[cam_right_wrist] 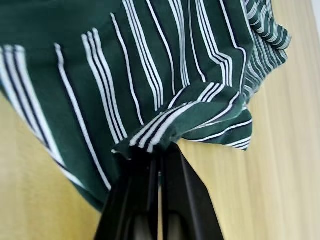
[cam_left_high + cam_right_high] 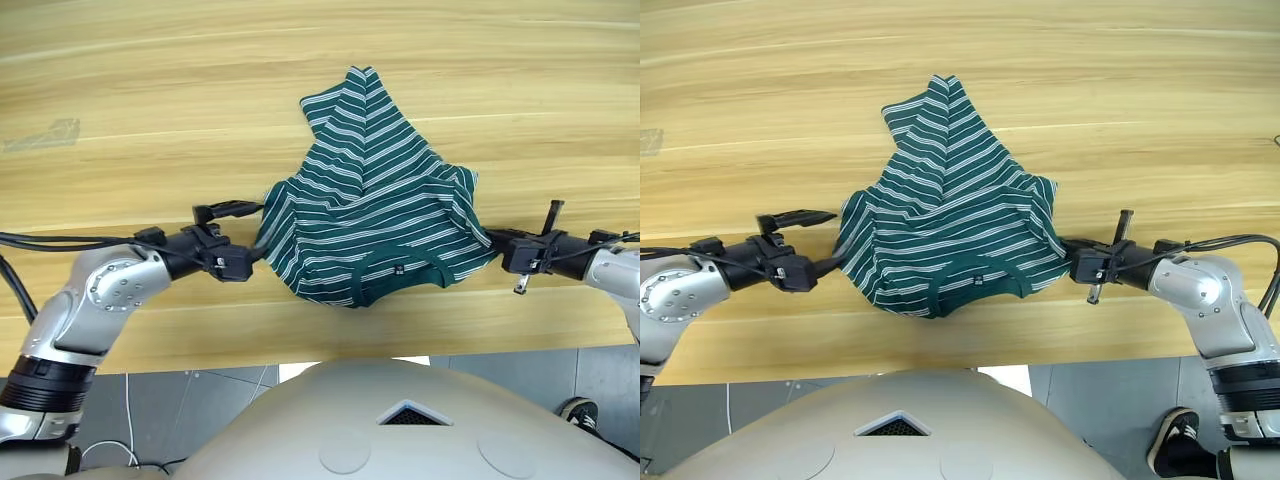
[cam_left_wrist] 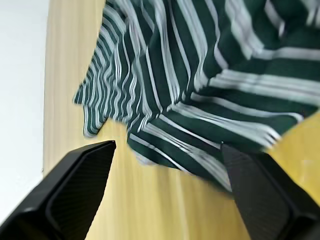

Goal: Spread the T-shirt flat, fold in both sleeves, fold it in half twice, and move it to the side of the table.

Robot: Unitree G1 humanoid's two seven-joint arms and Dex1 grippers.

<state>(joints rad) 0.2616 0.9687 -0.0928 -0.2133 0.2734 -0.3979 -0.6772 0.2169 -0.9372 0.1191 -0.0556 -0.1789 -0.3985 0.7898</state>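
Note:
A dark green T-shirt [image 2: 370, 215] with white stripes lies crumpled near the front edge of the wooden table [image 2: 150, 90], its collar toward me. My left gripper [image 2: 258, 232] is open at the shirt's left edge, and the hem [image 3: 150, 145] hangs between its two fingers [image 3: 85, 185]. At the shirt's right edge, my right gripper [image 2: 495, 240] is shut on a fold of the fabric [image 1: 200, 112]. That pinched fold bunches up just past the closed fingertips [image 1: 156, 152].
The table's front edge [image 2: 300, 352] runs just below both grippers, with grey floor beyond it. Broad bare wood stretches behind and to both sides of the shirt. A faint grey mark [image 2: 42, 133] sits at the far left.

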